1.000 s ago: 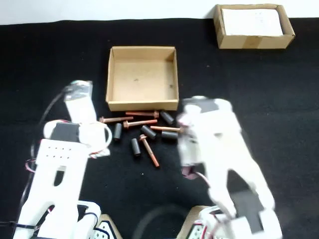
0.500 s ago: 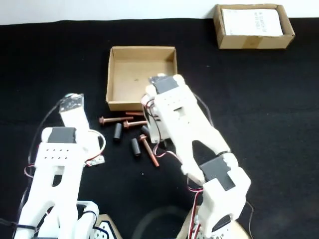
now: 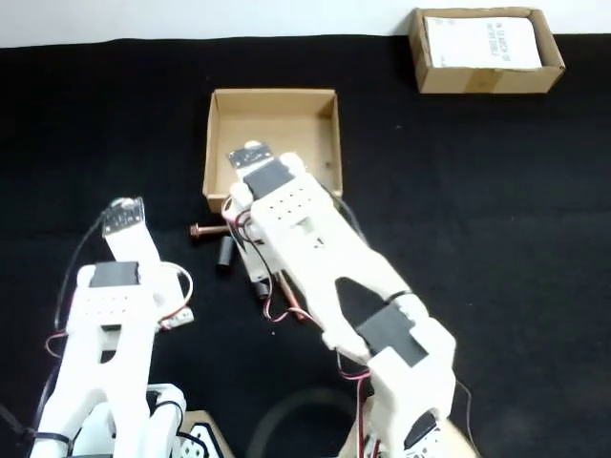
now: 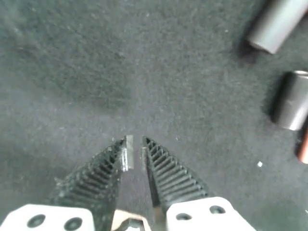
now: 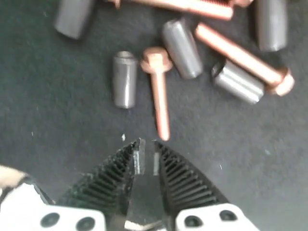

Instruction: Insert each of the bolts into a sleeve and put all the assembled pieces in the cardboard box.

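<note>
bolts (image 5: 159,96) and sleeves (image 5: 125,79) are lying loose, unjoined, on the black cloth (image 3: 477,239) just in front of the box (image 3: 272,93) | right gripper (image 5: 146,149) is hovering at one bolt's tip, jaws nearly pressed together, gripping nothing | left gripper (image 4: 134,144) is hanging over cloth near two sleeves, jaws likewise nearly together, gripping nothing

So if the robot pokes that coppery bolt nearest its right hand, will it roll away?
Probably a little: the bolt has a round shaft and lies flat on the dark cloth. Its wider head would likely make it curve, not go straight. It looks like metal, so it should stay stiff.
</note>
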You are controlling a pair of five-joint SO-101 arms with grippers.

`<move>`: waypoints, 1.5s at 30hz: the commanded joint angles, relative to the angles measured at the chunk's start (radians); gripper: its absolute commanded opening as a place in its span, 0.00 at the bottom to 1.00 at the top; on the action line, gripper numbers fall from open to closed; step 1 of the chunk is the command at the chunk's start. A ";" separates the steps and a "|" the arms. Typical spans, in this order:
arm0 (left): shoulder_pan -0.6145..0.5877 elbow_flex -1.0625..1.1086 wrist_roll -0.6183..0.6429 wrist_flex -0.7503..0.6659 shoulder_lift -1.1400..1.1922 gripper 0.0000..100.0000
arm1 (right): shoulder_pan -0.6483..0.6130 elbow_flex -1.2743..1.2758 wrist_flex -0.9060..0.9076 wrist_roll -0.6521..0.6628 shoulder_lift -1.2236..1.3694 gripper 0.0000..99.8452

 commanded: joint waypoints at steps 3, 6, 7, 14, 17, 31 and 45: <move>-0.012 0.015 -0.003 -0.058 -0.002 0.06 | -0.013 -0.041 -0.081 -0.008 0.074 0.11; -0.013 0.015 -0.003 -0.064 -0.002 0.06 | -0.015 -0.041 -0.128 -0.015 0.113 0.11; -0.013 0.015 -0.003 -0.064 -0.002 0.06 | -0.021 -0.041 -0.139 -0.038 0.120 0.11; -0.015 0.015 -0.005 -0.064 -0.002 0.06 | -0.085 -0.042 -0.182 -0.083 0.131 0.11; -0.015 0.013 -0.005 -0.064 -0.002 0.06 | -0.096 -0.042 -0.180 -0.083 0.134 0.11; -0.015 0.015 -0.005 -0.064 -0.002 0.06 | -0.082 -0.099 -0.248 -0.080 0.269 0.12; -0.015 0.044 -0.005 -0.120 -0.001 0.06 | 0.010 -0.522 0.064 -0.058 0.435 0.01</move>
